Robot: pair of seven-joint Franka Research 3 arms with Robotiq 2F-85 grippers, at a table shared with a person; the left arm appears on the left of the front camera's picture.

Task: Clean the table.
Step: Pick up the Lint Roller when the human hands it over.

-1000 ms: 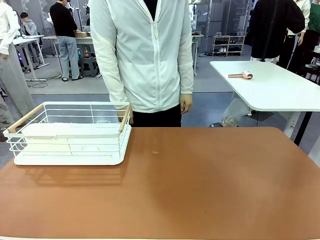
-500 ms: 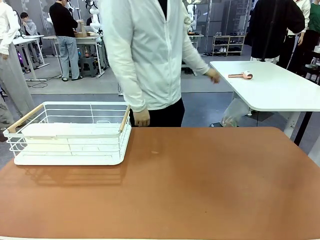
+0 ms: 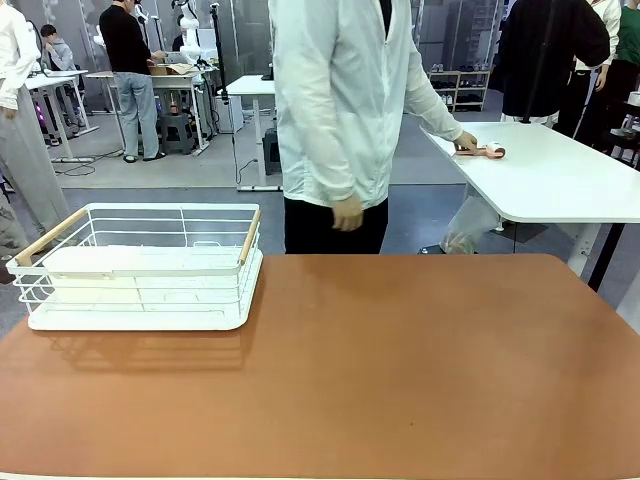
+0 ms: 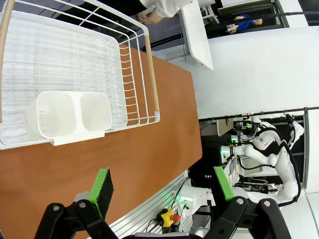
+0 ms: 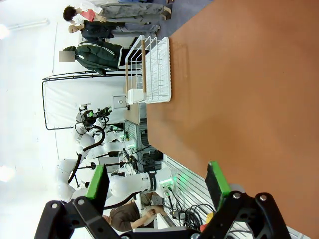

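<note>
I see the reddish-brown table (image 3: 400,370) spanning the foreground, on my side of the person (image 3: 340,100). At its left end sits a white wire basket (image 3: 140,318) holding what looks like a two-cup cutlery holder (image 4: 70,117). Left gripper (image 4: 160,173) and right gripper (image 5: 154,169) both hang spread, pinching nothing.
</note>
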